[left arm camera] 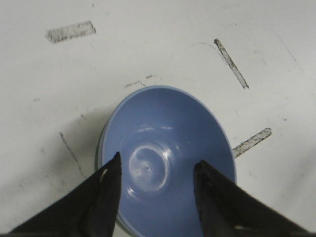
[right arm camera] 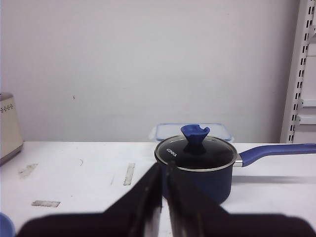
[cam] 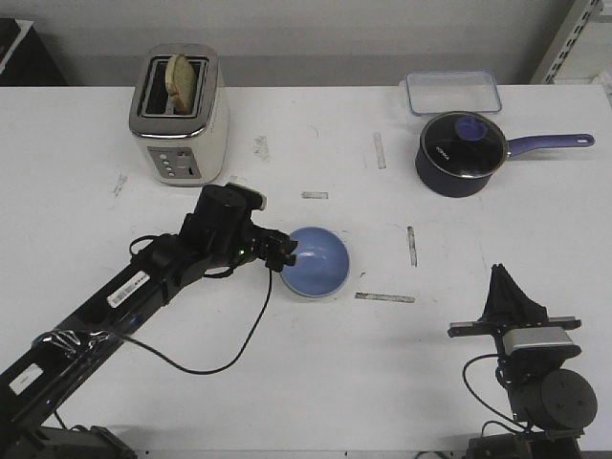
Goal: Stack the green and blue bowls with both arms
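Front view, periwinkle blue bowl (cam: 317,261) mid-table on a pale green rim (left arm camera: 98,148), left gripper (cam: 283,252) part open at its near edge, right gripper (cam: 503,284) pinched shut, empty, well apart.

My front camera looks down and forward over the whole table (cam: 316,373). My left wrist camera stares down at a slant, very near the blue bowl (left arm camera: 168,158), which the front view shows at centre. My right wrist camera sits low, facing level toward the saucepan (right arm camera: 197,163) at the front view's upper right.
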`<state>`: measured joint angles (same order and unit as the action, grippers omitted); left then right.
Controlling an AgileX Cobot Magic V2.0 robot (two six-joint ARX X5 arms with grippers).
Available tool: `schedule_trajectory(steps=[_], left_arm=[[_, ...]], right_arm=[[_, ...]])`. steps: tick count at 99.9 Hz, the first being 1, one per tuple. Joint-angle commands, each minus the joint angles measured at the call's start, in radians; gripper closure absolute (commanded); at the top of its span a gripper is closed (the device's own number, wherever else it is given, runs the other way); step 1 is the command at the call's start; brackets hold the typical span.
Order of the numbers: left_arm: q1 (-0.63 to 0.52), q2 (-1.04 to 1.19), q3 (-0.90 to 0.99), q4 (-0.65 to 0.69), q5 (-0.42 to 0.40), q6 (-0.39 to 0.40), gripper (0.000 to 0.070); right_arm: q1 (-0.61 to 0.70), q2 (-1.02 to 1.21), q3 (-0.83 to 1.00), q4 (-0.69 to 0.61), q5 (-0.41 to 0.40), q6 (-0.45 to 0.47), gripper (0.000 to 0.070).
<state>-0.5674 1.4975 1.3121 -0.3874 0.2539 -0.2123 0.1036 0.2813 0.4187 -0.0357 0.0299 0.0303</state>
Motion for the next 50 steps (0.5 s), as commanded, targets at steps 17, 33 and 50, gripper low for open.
schedule_trajectory(steps=[17,33,50], left_arm=[[0.063,-0.156,-0.261,0.342,0.001,0.160,0.0468],[0.150,-0.281,-0.448,0.527,-0.025,0.160,0.0699],[0.228,-0.411,-0.585,0.552,-0.145,0.159,0.0699]], right_arm=[[0.002,0.000,0.002,0.013,0.003,-0.005,0.0689],[0.002,0.000,0.002,0.013,0.003,-0.005,0.0689],[0.002,0.000,0.002,0.013,0.003,-0.005,0.0689]])
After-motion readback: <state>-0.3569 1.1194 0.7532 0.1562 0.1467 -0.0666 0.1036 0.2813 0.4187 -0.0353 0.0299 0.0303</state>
